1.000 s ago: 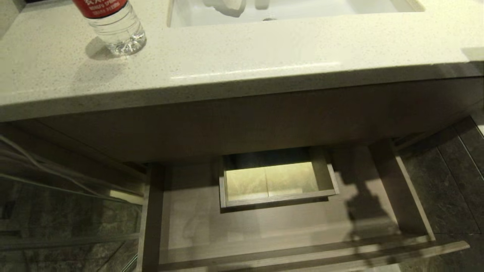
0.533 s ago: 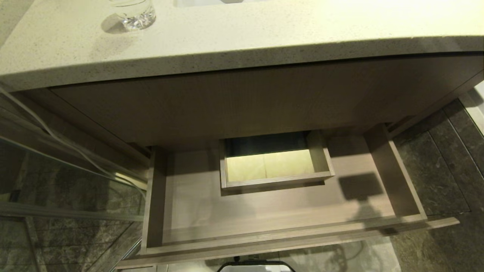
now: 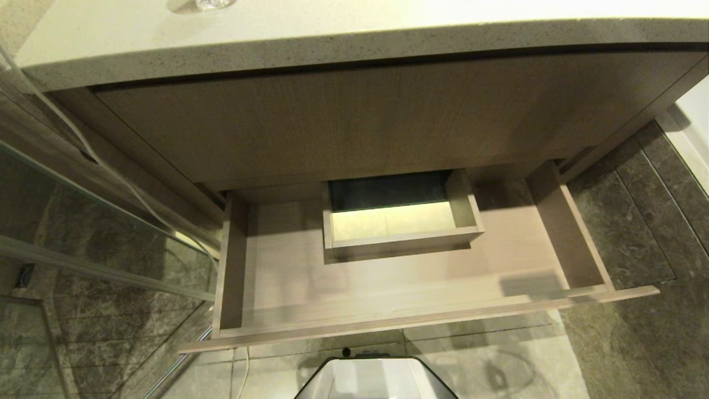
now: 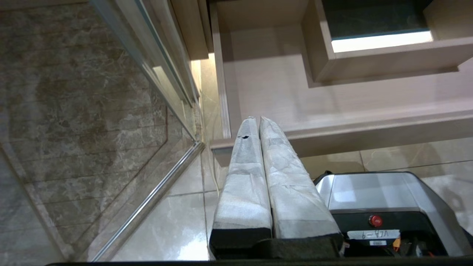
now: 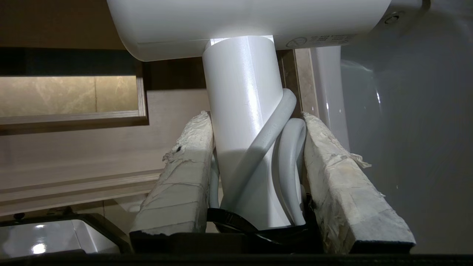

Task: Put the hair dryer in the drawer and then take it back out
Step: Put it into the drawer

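Note:
The drawer (image 3: 388, 299) stands pulled out under the vanity in the head view, wide and shallow, with nothing lying on its floor. A boxed cut-out (image 3: 399, 221) sits at its back middle. Neither arm shows in the head view. In the right wrist view my right gripper (image 5: 255, 117) is shut on the straight handle of the white hair dryer (image 5: 244, 111). The white cord is pinched alongside and the barrel lies crosswise above the fingers; the drawer (image 5: 92, 155) lies beyond. My left gripper (image 4: 257, 120) is shut and holds nothing, parked off the drawer's (image 4: 332, 107) front left corner.
A speckled countertop (image 3: 332, 33) overhangs a taller wood-grain panel (image 3: 360, 122). A glass partition (image 3: 83, 266) stands to the left, with a white cable (image 3: 33, 94) near it. My base (image 3: 376, 379) sits just before the drawer front. A white ceramic fixture (image 5: 406, 129) is to the right of the hair dryer.
The head camera has tipped down: countertop and bottle slid up in the picture, the drawer sits higher in it, and my base has come into view. A shadow crossed the drawer's right side.

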